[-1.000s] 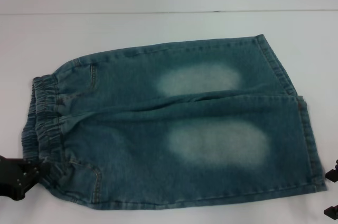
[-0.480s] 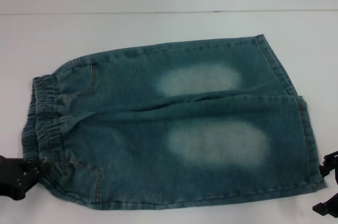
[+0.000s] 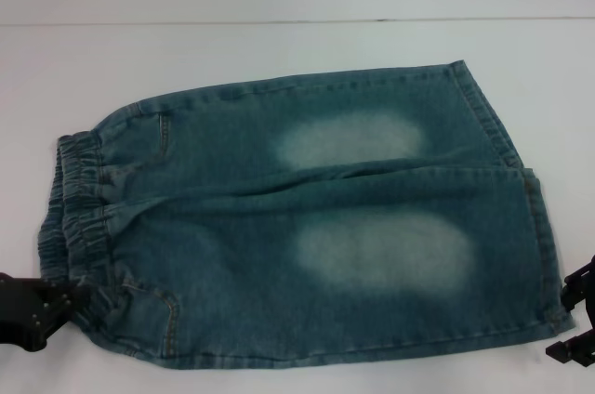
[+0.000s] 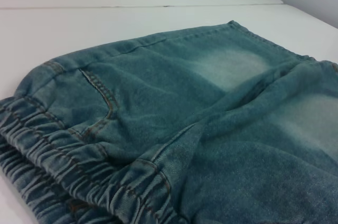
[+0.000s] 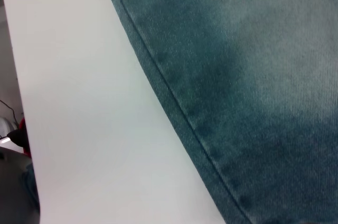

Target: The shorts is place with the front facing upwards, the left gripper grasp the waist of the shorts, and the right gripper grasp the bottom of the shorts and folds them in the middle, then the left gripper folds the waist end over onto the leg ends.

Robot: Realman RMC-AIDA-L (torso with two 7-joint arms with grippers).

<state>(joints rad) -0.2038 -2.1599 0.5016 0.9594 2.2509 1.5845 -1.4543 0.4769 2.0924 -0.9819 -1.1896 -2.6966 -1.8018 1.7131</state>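
The shorts (image 3: pixel 232 227) lie flat on the white table (image 3: pixel 279 50), two pale faded ovals facing up. The gathered waist (image 3: pixel 79 217) is at the left and the hemmed bottom (image 3: pixel 544 236) at the right. My left gripper (image 3: pixel 37 310) sits at the near corner of the waist, touching the band. The left wrist view shows the ruffled waist (image 4: pixel 63 182) and pocket stitching from close by. Beside the near leg's hem corner, my right gripper (image 3: pixel 572 320) stands open, its two prongs apart just off the cloth. A side seam of the shorts (image 5: pixel 253 76) crosses the right wrist view.
Bare white table surrounds the shorts, with a seam line (image 3: pixel 279 21) across its far side. In the right wrist view the table's edge (image 5: pixel 18 129) drops off to dark clutter below.
The right gripper has come in from the right frame edge toward the near leg's hem corner. The left gripper and the shorts have stayed put.
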